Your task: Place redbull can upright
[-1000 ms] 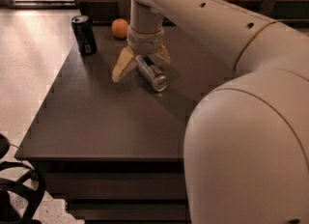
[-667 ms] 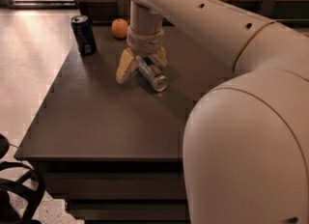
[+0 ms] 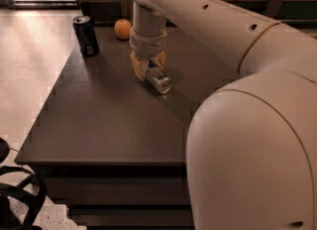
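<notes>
On the far half of the dark table [image 3: 99,125], my gripper [image 3: 149,68] reaches straight down over the redbull can [image 3: 159,81], which lies on its side with 1 shiny silver end turned toward the camera. My 2 yellowish fingers [image 3: 138,67] straddle the can's far portion and are still closing, not yet pressed against its sides. The can rests on the tabletop, not yet upright. A wider dark soda can [image 3: 86,35] stands well apart near the table's far left corner, with an orange [image 3: 123,28] near it to the right. In my judgement the slim can is light and stiff enough for a firm pinch, yet thin-walled, so too hard a squeeze could dent it. Its smooth metal would likely slip or roll in a loose hold. The best hold looks to be across the curved body near its middle, leaving both ends free so the base can swing down flat onto the table.
</notes>
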Robot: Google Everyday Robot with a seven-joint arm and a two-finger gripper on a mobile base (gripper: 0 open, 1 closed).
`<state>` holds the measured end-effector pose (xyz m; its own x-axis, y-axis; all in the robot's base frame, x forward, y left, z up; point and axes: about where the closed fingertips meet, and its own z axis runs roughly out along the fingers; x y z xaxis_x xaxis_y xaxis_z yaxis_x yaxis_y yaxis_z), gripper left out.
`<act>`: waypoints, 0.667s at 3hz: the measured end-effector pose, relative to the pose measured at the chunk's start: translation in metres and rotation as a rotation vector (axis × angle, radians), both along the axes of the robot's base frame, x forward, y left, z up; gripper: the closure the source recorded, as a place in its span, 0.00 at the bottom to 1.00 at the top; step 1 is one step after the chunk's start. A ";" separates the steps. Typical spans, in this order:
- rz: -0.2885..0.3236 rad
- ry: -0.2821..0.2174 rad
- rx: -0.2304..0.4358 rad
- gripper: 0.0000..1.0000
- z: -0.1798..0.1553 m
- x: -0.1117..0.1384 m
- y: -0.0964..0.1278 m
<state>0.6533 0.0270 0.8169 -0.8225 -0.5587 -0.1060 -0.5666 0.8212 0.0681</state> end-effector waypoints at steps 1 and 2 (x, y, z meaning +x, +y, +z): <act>0.000 0.000 0.000 0.93 0.001 0.000 0.000; 0.028 -0.026 -0.001 1.00 0.007 -0.001 0.001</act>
